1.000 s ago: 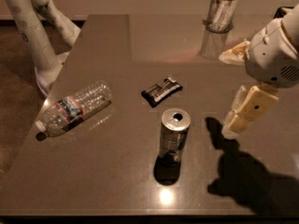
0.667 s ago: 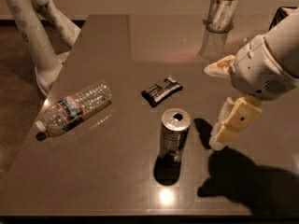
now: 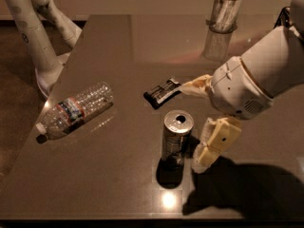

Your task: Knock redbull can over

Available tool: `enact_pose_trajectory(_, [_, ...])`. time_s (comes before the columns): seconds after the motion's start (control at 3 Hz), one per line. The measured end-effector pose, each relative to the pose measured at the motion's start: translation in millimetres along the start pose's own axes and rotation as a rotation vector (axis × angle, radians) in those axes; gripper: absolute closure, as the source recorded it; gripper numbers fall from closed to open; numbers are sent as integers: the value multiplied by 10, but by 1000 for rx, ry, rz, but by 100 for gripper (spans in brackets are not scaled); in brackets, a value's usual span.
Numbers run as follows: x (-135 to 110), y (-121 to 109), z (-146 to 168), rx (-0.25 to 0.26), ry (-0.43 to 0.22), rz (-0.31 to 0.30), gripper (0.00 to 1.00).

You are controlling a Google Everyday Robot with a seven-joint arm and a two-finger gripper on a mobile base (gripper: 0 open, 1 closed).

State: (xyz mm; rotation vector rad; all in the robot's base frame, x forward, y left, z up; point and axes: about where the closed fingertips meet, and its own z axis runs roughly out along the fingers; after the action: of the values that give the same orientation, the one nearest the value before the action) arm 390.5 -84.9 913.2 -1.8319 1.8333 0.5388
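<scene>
Item: gripper (image 3: 194, 123), jaws wide apart, empty, approach step; can (image 3: 176, 141) upright just beside lower finger (contact unclear); next: grasp nr top.

Single cam, mounted high, looking steeply down across the dark table (image 3: 95, 175) from its near edge, which runs along the frame bottom. It faces the far wall, a pale strip at the top. Close range: the tabletop fills most of the frame, with floor only at the left. The arm enters from the right edge. The gripper (image 3: 191, 125) sits lower right of centre, fingers spread, just right of the redbull can (image 3: 176, 139).
</scene>
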Motion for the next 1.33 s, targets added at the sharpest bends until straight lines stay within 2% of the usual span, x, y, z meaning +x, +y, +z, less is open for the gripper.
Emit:
enact_pose_trajectory(0.33, [-160,83,49,-32,-40,-44,0])
enact_pose_trajectory(0.67, [-272,145,102,-59,-64,-75,17])
enact_pose_trajectory(1.0, [-348,198,134,-78,-81,-92,49])
enact_pose_trajectory(1.33, [-401,218,92,-70,-73,-100,72])
